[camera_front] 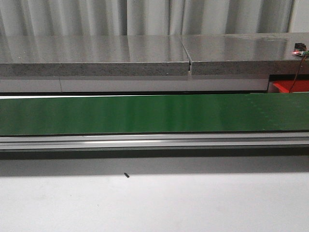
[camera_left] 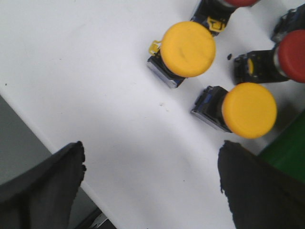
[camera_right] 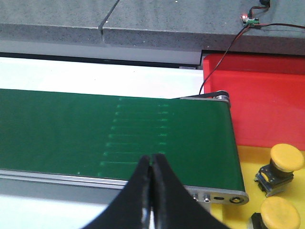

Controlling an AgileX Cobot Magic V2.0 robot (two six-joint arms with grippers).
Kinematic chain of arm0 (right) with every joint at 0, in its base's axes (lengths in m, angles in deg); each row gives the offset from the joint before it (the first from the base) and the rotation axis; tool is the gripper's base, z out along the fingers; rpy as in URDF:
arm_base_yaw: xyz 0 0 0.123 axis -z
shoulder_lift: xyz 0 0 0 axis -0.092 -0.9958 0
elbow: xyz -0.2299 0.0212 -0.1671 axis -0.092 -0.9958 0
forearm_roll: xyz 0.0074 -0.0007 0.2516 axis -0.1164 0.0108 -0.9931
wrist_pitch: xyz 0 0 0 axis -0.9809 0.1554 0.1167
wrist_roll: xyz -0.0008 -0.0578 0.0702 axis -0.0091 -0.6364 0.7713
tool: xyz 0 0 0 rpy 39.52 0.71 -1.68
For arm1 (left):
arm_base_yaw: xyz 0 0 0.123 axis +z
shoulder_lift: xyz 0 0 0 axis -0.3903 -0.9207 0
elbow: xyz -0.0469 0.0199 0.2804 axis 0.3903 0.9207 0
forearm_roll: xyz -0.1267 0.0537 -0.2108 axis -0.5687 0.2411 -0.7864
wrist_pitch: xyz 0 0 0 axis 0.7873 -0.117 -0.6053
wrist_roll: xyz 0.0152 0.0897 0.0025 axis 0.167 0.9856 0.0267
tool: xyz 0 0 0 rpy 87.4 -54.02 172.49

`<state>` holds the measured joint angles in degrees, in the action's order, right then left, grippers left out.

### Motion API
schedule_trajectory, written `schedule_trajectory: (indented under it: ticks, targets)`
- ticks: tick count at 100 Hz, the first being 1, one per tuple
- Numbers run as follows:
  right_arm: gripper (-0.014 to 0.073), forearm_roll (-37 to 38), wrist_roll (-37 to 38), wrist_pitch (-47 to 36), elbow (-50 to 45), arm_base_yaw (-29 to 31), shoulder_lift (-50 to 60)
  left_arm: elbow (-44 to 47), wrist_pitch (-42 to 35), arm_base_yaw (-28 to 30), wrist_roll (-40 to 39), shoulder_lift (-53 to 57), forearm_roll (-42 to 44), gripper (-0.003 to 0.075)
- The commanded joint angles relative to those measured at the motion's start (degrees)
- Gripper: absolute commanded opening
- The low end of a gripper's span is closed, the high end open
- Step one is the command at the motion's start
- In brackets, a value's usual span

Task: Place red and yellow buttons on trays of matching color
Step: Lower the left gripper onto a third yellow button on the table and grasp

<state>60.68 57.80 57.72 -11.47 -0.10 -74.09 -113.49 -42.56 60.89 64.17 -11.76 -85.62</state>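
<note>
I am looking forward over a white bench at a long green conveyor belt running across the front view, with a grey stone-patterned counter sitting behind it and a pale curtain hanging behind that. A small dark speck is lying on the bench in front of the belt. At the far right of the counter a small circuit board is glowing red, and a corner of the red tray is showing just below it. Neither arm is appearing in the front view. My left tool is hanging released, its two dark fingers standing well apart over bare white bench and gripping nothing. Beyond it, two yellow buttons are resting on the bench: one yellow button showing its cap face-on, and a second yellow button standing upright just beside it. A red button is lying near them, and another red cap is only partly showing at the edge. My right tool is clenched, its fingertips meeting with nothing between them, hovering over the near edge of the belt. Past the belt's end, the red tray is sitting beside a yellow tray, which is carrying two more yellow buttons; the nearer one is partly cut off.
</note>
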Motion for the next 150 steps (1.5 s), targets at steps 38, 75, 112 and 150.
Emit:
schedule_trajectory:
  ticks: [38, 75, 112, 150]
  targets:
    - [-0.0066, -0.1, -0.4, -3.4, 1.5, 0.0, 0.1, -14.4, 0.6, 0.5, 0.2, -9.0, -2.0, 0.0564]
    - [-0.0066, -0.1, -0.4, -3.4, 1.5, 0.0, 0.1, -19.9, 3.7, 0.5, 2.1, -16.6, -4.0, 0.0564]
    - [-0.0066, -0.1, -0.4, -3.4, 1.5, 0.0, 0.1, -19.9, 3.3, 0.5, 4.2, -19.1, -4.4, 0.0437]
    - [-0.0066, -0.1, -0.4, -3.4, 1.5, 0.0, 0.1, -19.9, 6.0, 0.5, 4.6, -15.9, -3.8, 0.0104]
